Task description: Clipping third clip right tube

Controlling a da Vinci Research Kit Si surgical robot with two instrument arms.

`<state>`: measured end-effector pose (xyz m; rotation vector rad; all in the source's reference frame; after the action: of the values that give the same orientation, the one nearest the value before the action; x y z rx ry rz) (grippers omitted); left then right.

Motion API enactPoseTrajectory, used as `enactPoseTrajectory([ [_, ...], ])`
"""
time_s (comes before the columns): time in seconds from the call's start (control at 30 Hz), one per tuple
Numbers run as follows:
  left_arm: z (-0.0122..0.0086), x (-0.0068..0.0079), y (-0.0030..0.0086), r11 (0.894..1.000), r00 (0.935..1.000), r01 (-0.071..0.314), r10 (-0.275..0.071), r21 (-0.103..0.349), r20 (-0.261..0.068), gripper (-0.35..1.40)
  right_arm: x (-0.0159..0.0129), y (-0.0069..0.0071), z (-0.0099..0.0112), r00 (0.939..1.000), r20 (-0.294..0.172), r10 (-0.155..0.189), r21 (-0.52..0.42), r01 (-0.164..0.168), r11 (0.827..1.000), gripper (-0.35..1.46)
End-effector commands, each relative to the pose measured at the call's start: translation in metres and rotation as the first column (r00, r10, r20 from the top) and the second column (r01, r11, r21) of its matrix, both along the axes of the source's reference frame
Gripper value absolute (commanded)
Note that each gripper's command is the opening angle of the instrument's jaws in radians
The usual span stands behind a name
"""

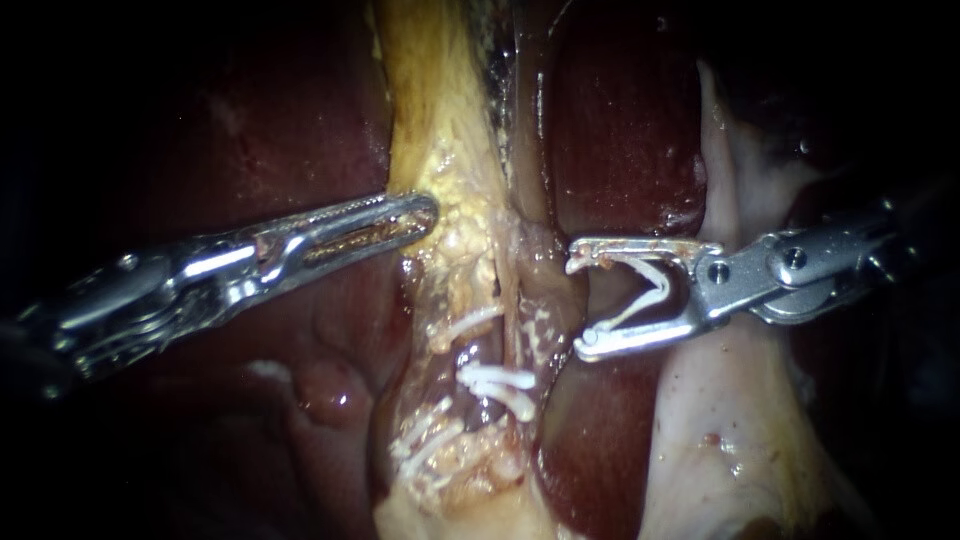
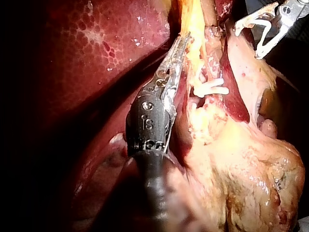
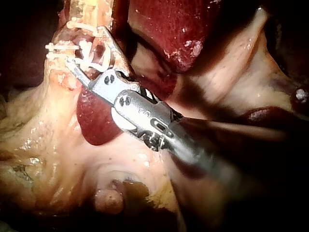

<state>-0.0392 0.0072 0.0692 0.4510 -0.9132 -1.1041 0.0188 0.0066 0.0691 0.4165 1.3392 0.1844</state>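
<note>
Right instrument (image 1: pixel 576 305): jaws spread, gripping a white clip (image 1: pixel 648 292). The right tube (image 1: pixel 545 295) runs upright just beyond the tips, crosswise to them. Left instrument (image 1: pixel 425 212): jaws closed, empty.

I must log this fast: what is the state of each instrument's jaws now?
Left instrument: jaws shut, gripping nothing visible.
Right instrument: jaws spread, holding an open clip.

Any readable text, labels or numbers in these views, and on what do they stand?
Left instrument: the letters "IS" on its dark housing in the left wrist view.
Right instrument, the clip it holds, the liver: no text.
No labels or signs anywhere else.
</note>
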Motion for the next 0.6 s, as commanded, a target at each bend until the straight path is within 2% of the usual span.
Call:
enactPoseTrajectory([
  [0.03, -0.0001, 0.0001, 0.0, 1.0, 1.0, 0.0, 0.0, 0.0, 0.001, -0.35, 0.0001, -0.0002, 0.0002, 1.0, 0.003, 0.003, 0.019, -0.003, 1.0, 0.6],
  [0.13, -0.0008, 0.0007, 0.0003, 1.0, 1.0, -0.004, 0.004, 0.005, 0.004, -0.35, 0.0004, -0.0009, 0.001, 0.9998, 0.015, 0.009, 0.119, -0.011, 0.993, 0.6],
  [0.23, -0.0022, 0.0019, 0.0012, 1.0, 1.0, -0.001, 0.001, 0.009, -0.003, -0.35, 0.0012, -0.002, 0.0024, 0.9995, 0.03, 0.013, 0.219, -0.019, 0.975, 0.6],
  [0.33, -0.0041, 0.0036, 0.0022, 1.0, 0.9997, 0.024, -0.024, 0.002, 0.006, -0.35, 0.0024, -0.0029, 0.0041, 0.9989, 0.045, 0.014, 0.317, -0.027, 0.948, 0.6],
  [0.4, -0.0055, 0.0047, 0.0027, 0.999, 0.9992, 0.038, -0.037, -0.002, 0.011, -0.35, 0.0033, -0.0036, 0.0054, 0.9983, 0.056, 0.016, 0.382, -0.036, 0.923, 0.6],
  [0.47, -0.0066, 0.0055, 0.0029, 0.999, 0.9988, 0.046, -0.046, -0.01, 0.014, -0.35, 0.0042, -0.004, 0.0067, 0.9973, 0.071, 0.019, 0.444, -0.049, 0.895, 0.58],
  [0.53, -0.0073, 0.006, 0.0029, 0.999, 0.9987, 0.048, -0.047, -0.016, 0.017, -0.35, 0.005, -0.0041, 0.0077, 0.9964, 0.081, 0.025, 0.466, -0.06, 0.883, 0.58],
  [0.6, -0.008, 0.0062, 0.0028, 0.998, 0.9984, 0.054, -0.053, -0.017, 0.019, -0.35, 0.0059, -0.004, 0.0087, 0.9949, 0.095, 0.033, 0.502, -0.077, 0.862, 0.57],
])
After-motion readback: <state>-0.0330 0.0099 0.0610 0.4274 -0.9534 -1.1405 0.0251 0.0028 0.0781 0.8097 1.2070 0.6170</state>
